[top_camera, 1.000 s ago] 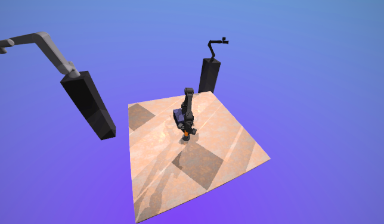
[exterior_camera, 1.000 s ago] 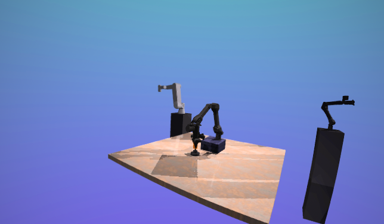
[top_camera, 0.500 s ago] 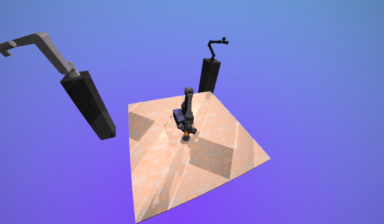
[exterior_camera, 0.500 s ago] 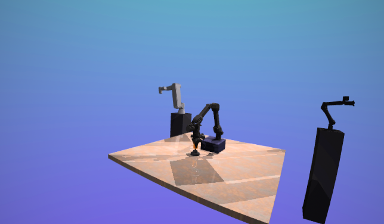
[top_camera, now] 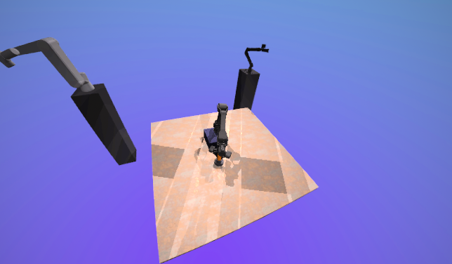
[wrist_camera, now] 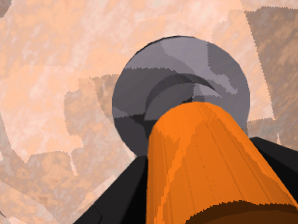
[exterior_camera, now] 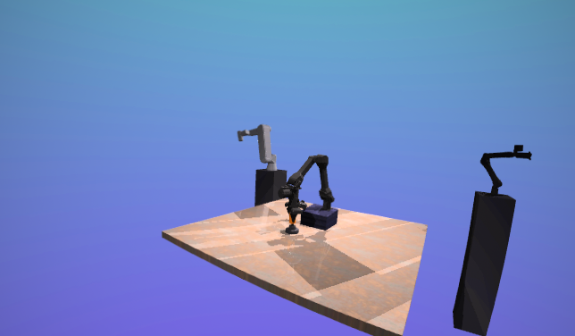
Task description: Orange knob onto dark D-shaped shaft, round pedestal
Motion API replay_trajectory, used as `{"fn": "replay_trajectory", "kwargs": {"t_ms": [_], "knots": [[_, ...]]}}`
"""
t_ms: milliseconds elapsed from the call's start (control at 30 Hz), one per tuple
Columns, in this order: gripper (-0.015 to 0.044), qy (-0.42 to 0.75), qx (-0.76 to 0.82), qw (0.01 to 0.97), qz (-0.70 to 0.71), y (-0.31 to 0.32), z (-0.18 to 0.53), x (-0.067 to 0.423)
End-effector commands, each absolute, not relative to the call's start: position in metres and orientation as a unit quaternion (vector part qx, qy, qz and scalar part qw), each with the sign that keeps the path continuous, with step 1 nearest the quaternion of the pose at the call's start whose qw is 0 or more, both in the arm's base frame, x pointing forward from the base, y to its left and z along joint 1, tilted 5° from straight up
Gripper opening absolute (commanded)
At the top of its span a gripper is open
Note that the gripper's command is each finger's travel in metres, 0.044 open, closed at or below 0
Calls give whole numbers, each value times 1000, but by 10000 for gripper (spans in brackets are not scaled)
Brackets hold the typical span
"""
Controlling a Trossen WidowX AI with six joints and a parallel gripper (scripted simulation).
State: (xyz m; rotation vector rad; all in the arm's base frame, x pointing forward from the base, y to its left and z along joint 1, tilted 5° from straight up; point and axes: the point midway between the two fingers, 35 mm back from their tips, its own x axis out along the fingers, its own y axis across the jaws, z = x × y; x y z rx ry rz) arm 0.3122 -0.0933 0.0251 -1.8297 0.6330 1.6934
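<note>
Right now my fingers are clamped on the orange knob (wrist_camera: pixel 206 176), its long axis pointing down at the round pedestal (wrist_camera: pixel 133 96) directly beneath on the tabletop (exterior_camera: pixel 369 277). The knob's lower end hides the dark shaft, so I cannot tell whether the flats line up; I judge it hasn't seated fully.

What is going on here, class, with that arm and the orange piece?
The arm's gripper is shut on the orange knob and holds it right over the round pedestal on the table. The knob hides the shaft, so whether it has started sliding on cannot be told. It is not released.
</note>
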Motion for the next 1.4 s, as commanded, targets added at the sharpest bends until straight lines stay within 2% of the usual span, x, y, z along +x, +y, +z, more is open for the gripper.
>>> {"fn": "replay_trajectory", "kwargs": {"t_ms": [0,433,667,1367], "knots": [[0,234,-684,280,631,-93,25,312],[0,232,-685,277,632,-92,29,310],[0,167,-710,207,652,-92,30,310],[0,167,-710,207,652,-92,25,310]]}}
